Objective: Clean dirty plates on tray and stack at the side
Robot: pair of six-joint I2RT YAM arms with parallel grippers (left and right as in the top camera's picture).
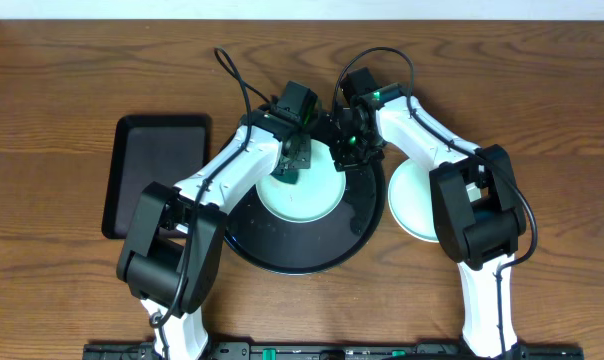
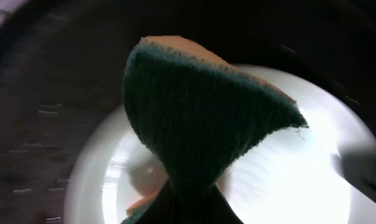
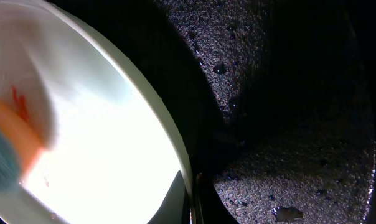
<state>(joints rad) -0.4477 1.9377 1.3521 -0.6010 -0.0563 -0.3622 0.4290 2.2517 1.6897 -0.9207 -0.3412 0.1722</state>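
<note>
Overhead: two plates. One plate (image 1: 302,200) lies in the round tray (image 1: 282,258) under the left end effector (image 1: 294,162); a second plate (image 1: 407,195) sits on the table (image 1: 62,80), right of the right end effector (image 1: 348,150).

Left wrist: the end effector is clamped on one sponge (image 2: 200,118) over the plate.

Right wrist: the end effector is closed at the plate's rim, with the wet tray beside it.

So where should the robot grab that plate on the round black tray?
Pinch the plate by its thin rim, coming from the right edge. It lies flat on the tray, so only the rim offers a pinch, and the sponge sits toward its left.
</note>
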